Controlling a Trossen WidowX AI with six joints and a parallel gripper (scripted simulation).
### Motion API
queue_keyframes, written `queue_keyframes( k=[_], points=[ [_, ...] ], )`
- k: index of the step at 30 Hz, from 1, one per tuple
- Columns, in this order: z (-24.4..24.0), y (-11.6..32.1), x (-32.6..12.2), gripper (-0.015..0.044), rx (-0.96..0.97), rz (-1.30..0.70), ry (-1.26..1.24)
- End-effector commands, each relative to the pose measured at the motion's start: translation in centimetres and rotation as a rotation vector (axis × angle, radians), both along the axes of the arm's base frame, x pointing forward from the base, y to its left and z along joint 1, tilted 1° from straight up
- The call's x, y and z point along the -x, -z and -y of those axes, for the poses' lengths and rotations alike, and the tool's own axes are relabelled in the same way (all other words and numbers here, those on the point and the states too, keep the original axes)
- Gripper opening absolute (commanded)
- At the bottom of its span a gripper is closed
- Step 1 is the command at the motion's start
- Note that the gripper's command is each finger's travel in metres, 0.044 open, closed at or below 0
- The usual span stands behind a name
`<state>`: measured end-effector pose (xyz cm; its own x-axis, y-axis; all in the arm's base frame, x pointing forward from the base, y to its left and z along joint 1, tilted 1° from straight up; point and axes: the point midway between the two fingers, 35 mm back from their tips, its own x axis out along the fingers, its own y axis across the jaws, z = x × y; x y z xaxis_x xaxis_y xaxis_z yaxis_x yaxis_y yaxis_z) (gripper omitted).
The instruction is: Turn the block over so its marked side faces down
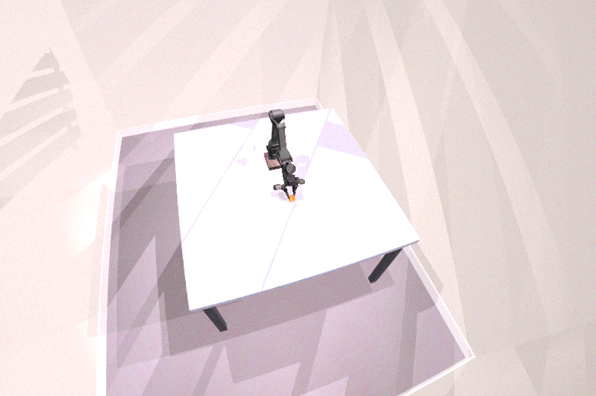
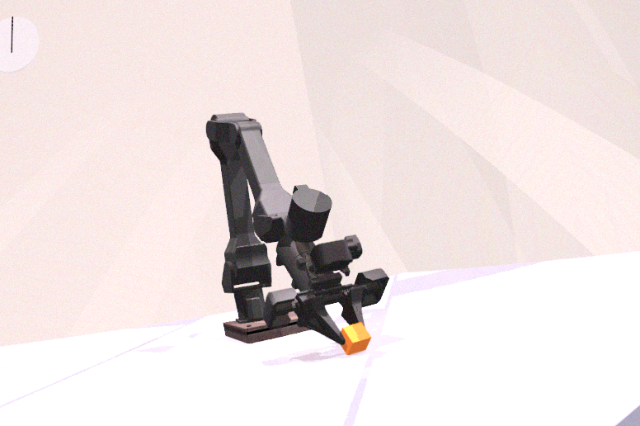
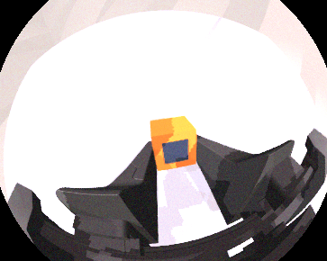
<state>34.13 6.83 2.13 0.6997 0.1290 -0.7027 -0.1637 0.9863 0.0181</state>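
The small orange block [image 1: 292,199] [image 2: 356,343] [image 3: 166,129] is tilted, low over the white table [image 1: 230,247] [image 2: 206,390] [image 3: 88,90]. Whether its lower edge touches the table I cannot tell. Its marked side, with a dark blue square [image 3: 175,150], faces back toward the wrist camera and is hidden in the top and exterior views. My gripper [image 1: 291,196] [image 2: 353,334] [image 3: 172,142] is shut on the block, one finger on each side, and slants down and forward from the arm.
The arm's brown base plate [image 1: 272,161] [image 2: 268,332] stands on the table behind the gripper. The table's front edge [image 1: 308,277] lies well forward of the block in the top view. A round pale disc [image 2: 23,44] is on the wall at the left in the exterior view.
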Motion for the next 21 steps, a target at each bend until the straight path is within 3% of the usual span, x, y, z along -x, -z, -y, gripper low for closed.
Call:
queue_keyframes(
  k=[1, 21],
  points=[
    [0.1, 0.7, 0.2, 0.0000, -0.008, 0.041, 0.009],
    [0.4, 0.5, 1.7, 0.0000, -0.049, 0.279, 0.015]
  ],
)
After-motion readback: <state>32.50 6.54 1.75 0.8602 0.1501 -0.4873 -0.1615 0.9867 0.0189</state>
